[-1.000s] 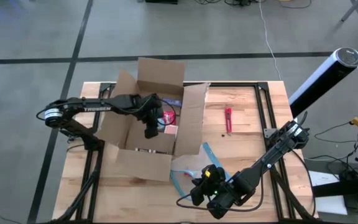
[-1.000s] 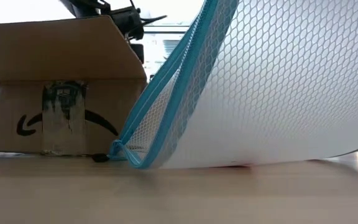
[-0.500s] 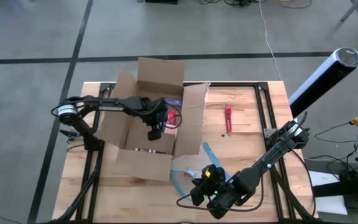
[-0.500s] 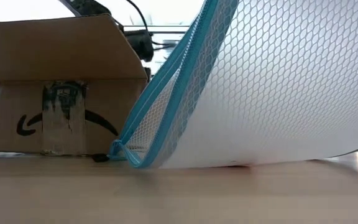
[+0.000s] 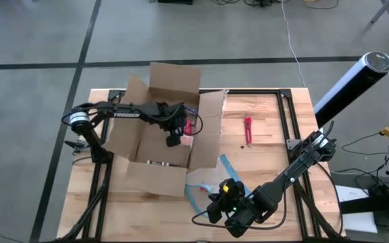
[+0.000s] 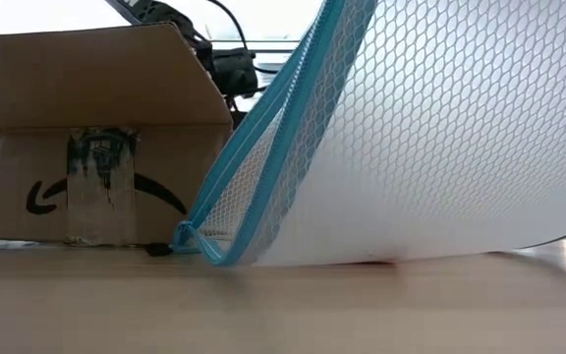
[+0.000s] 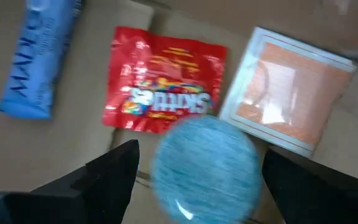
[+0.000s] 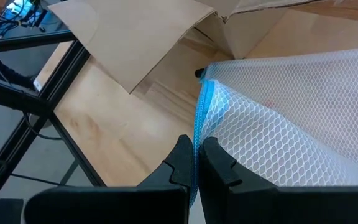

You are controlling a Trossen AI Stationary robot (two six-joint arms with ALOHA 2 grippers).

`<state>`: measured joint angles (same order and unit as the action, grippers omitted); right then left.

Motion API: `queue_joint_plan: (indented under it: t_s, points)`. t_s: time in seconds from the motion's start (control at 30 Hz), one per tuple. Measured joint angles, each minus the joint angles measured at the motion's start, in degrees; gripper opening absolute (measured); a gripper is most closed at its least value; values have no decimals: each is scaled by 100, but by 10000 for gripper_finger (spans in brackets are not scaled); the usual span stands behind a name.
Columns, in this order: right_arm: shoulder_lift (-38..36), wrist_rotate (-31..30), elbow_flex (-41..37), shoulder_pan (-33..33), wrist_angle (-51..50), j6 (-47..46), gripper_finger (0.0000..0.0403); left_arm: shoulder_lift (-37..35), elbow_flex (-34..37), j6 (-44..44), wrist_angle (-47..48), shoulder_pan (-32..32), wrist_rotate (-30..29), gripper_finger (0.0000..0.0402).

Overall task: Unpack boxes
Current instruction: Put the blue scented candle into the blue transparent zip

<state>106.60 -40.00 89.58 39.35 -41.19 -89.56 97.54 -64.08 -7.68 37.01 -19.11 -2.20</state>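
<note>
- Because the box (image 5: 161, 128) stands open with all its flaps spread, it serves as the landmark here: it sits on the left half of the table (image 5: 269, 115), printed side toward the low camera (image 6: 96, 187).
- Corrugated card of this sort is, I judge, light and fairly stiff, though the flaps would bend if pulled; a wall edge or a flap root looks the firmest hold.
- Over the box's interior, toward its right wall, hangs the left gripper (image 7: 194, 165), its fingers spread wide and holding nothing.
- Below it, on the box floor, lie a blue tube (image 7: 39, 59), a red candy bag (image 7: 163, 81), an orange-faced flat packet (image 7: 284, 90) and a round pale-blue thing (image 7: 207, 168).
- The bag looks soft and slick; pinching a crimped end seems safest.
- Right of the box, well clear of it, a small red tool (image 5: 248, 128) lies on the table.
- In front of the box's right corner, the right gripper (image 8: 194, 162) is clamped on the blue zip edge of a mesh pouch (image 8: 278, 118), limp and light by the look of it.
</note>
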Motion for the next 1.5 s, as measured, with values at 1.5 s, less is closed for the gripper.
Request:
queue_joint_plan:
  t_s: [1.5]
  points:
    - [-2,1,0,-2,0,0,0,471,-181,-55,499,-84,554,265]
